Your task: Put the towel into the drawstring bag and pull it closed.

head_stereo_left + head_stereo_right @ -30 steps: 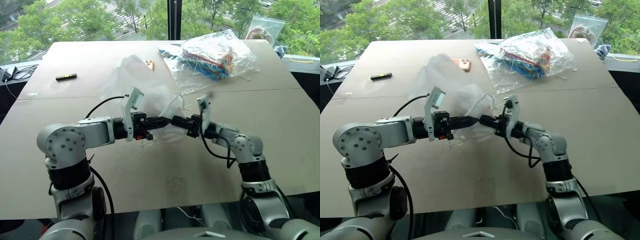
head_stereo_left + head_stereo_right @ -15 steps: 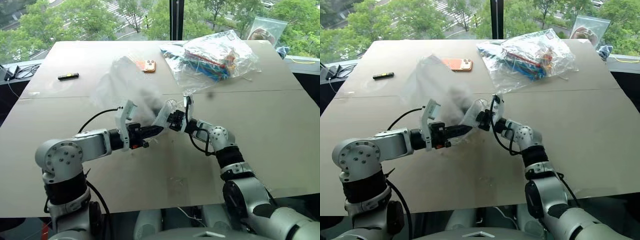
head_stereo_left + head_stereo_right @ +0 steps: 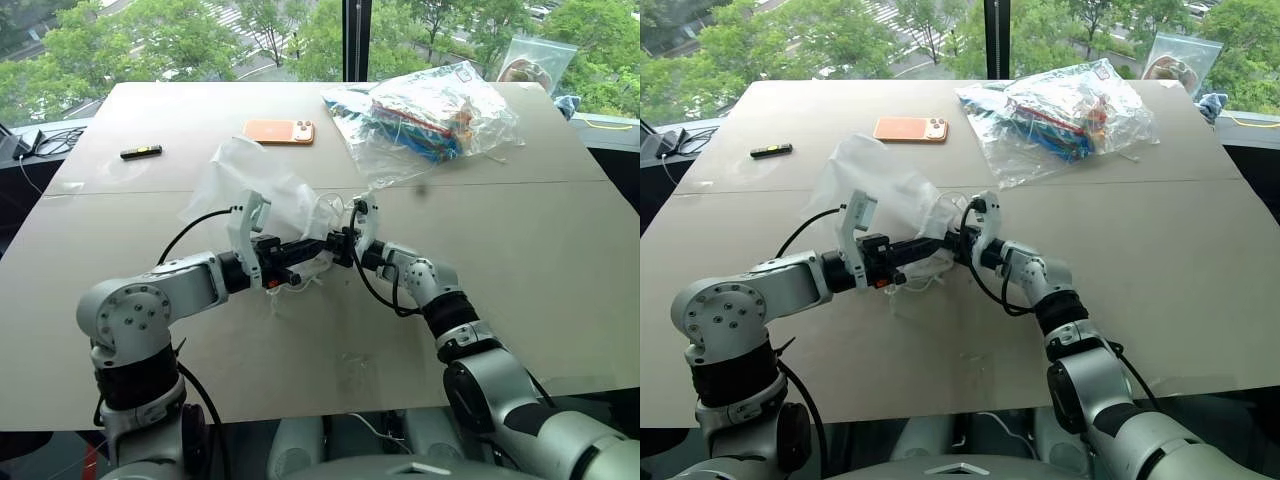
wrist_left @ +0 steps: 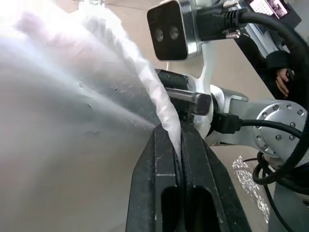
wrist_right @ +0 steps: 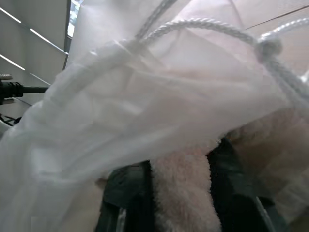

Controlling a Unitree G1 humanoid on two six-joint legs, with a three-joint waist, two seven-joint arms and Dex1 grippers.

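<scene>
Towel (image 5: 181, 203): pale pink, fluffy terry, at the mouth of the translucent drawstring bag (image 3: 250, 185) above the table (image 3: 520, 260).
Right gripper (image 5: 181, 193) fingers straddle the towel; left gripper (image 4: 179, 145) is clamped on the bag's gathered edge.

Towel (image 5: 186, 193) seemingly inside drawstring bag (image 3: 250, 185) mouth.

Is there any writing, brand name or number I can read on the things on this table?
None can be read.
Clear plastic bag of colourful items: any print is too small to make out.
Orange phone: no legible mark.
Small black item: too small to tell.
Drawstring bag: plain, no print.
</scene>
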